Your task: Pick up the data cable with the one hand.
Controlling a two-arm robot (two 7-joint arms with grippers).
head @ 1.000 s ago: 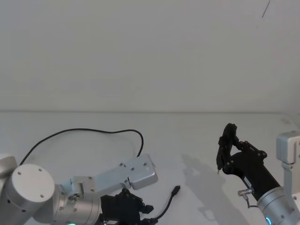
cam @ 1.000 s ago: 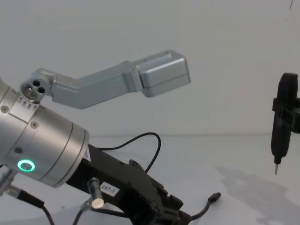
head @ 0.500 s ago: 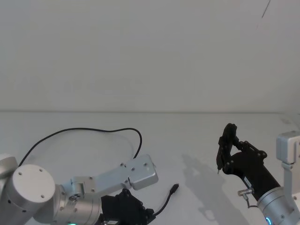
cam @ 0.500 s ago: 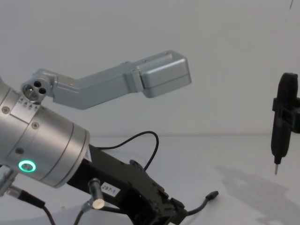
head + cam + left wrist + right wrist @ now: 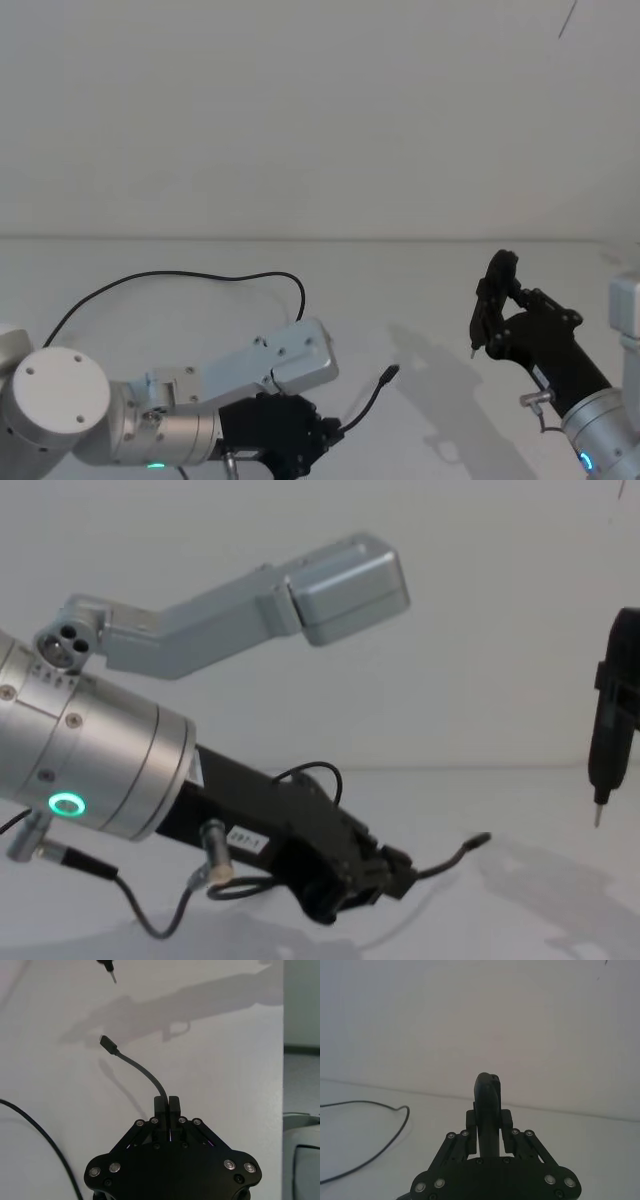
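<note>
The data cable (image 5: 145,1071) is pinched in my left gripper (image 5: 166,1105), fingers closed a short way behind the plug (image 5: 106,1042), which pokes clear of the table (image 5: 225,1070). It looks light and floppy, the rest trailing in a loop. My right gripper (image 5: 488,1122) rises slightly, clamping a slim tool (image 5: 487,1095).

The thin black data cable (image 5: 150,1074) is clamped between the closed fingertips of the left gripper (image 5: 166,1102), its plug end arching freely ahead and the rest looping away behind.
</note>
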